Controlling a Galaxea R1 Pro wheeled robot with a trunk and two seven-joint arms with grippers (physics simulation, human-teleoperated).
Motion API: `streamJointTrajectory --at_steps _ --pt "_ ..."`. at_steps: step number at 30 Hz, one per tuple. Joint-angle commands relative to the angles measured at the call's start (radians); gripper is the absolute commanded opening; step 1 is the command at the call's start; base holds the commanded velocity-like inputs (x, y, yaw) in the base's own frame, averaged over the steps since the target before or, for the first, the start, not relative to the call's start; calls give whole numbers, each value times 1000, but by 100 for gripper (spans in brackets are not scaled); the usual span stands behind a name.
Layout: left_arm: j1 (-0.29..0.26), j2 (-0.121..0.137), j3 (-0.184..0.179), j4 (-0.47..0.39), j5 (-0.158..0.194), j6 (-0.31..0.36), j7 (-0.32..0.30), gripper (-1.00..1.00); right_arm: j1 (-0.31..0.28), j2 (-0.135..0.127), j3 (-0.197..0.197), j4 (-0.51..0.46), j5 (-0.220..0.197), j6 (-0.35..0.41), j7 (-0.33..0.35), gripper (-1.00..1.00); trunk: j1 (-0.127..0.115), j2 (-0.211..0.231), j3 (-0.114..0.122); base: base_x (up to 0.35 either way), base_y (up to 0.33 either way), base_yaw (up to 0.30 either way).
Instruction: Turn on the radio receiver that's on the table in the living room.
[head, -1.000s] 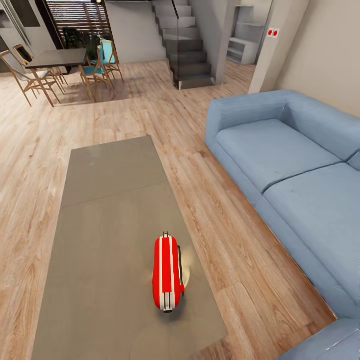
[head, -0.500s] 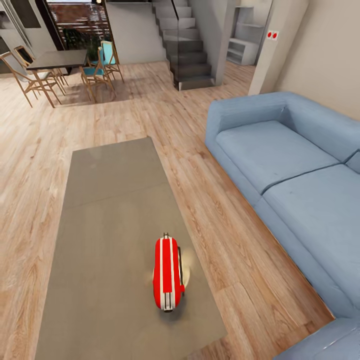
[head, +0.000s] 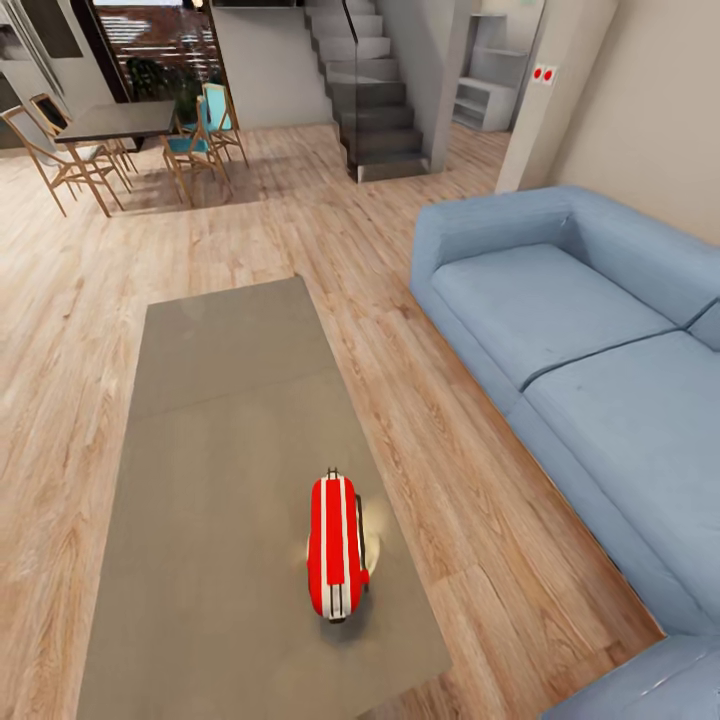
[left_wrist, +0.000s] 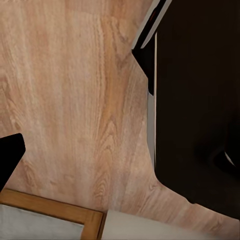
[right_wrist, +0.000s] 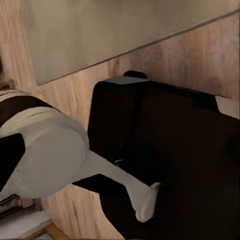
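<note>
Head view: red radio receiver (head: 336, 548) stands on edge on the grey-taupe desk (head: 210, 450), near the desk's near right corner, white stripes up, thin handle on its right side. Its dial cannot be made out.

Light-blue sectional sofa (head: 570, 330) to the right, across a strip of light wood plank floor (head: 430, 420). Beyond the desk: dark dining table (head: 115, 120) with wooden chairs, grey staircase (head: 365, 90).

Left wrist view: wood floor, dark robot body (left_wrist: 200, 100), a wooden-edged corner.

Right wrist view: dark and white robot parts over floor, desk edge (right_wrist: 115, 30) alongside.

Gripper state, both arms: cannot tell.
</note>
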Motion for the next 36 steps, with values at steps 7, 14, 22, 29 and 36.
streamJointTrajectory --at_steps 7,14,22,29,36 --pt "0 1 0 0 -1 0 1 100 2 105 141 -319 5 271 0 100 -27 49 22 0 0 0" --pt "0 1 -2 -1 -1 0 3 100 -22 114 404 -353 -6 440 0 100 -54 98 44 0 0 0" --pt "0 2 -2 -2 -1 0 5 100 -132 116 545 -355 -6 513 0 100 -84 154 69 0 0 0" --pt "0 2 -5 -1 -1 0 5 100 -224 114 553 -355 -9 575 0 100 -111 203 91 0 0 0" --pt "0 4 -8 0 -1 0 5 100 -323 113 553 -356 -12 617 0 100 -138 252 113 0 0 0"
